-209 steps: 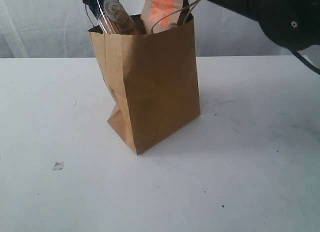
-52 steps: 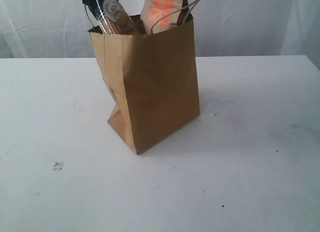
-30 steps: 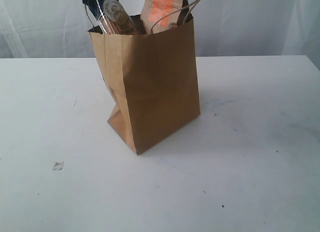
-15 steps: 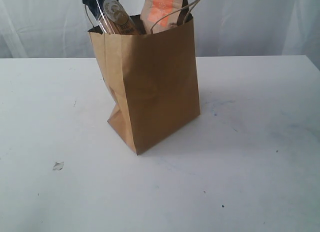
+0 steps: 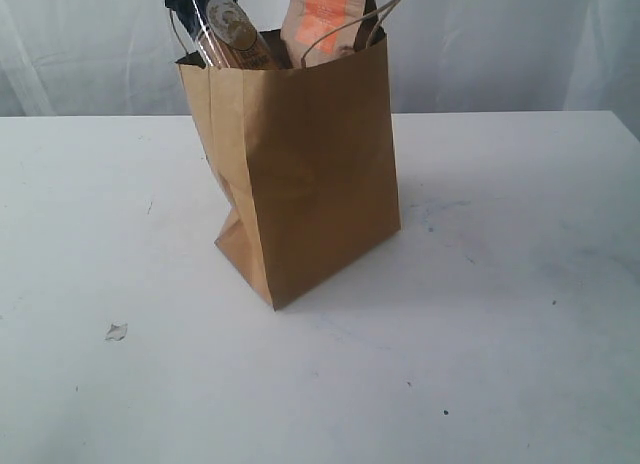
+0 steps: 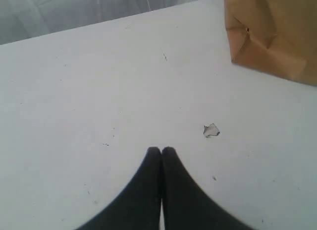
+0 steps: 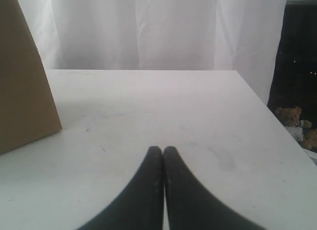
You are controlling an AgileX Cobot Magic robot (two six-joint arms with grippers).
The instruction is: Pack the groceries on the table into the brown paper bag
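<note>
The brown paper bag (image 5: 300, 174) stands upright on the white table (image 5: 500, 314), its lower side gusset creased inward. Out of its top stick the long spaghetti pack (image 5: 225, 29) and the kraft pouch with orange label (image 5: 322, 16). The other groceries are hidden. In the left wrist view my left gripper (image 6: 161, 150) is shut with nothing in it, well above the table, with the bag's corner (image 6: 270, 36) well away from it. My right gripper (image 7: 163, 149) is likewise shut and holds nothing, with the bag's side (image 7: 22, 86) off to one side. Neither gripper shows in the exterior view.
A small white pebble-like bit (image 5: 116, 332) (image 6: 211, 130) lies on the table near the left gripper. White curtains hang behind the table. In the right wrist view the table's edge (image 7: 257, 98) drops off, with a small teddy bear (image 7: 292, 118) beyond it.
The dark right arm that hung over the bag's top seven seconds ago has left the exterior view. Nothing has moved over the last two seconds.
</note>
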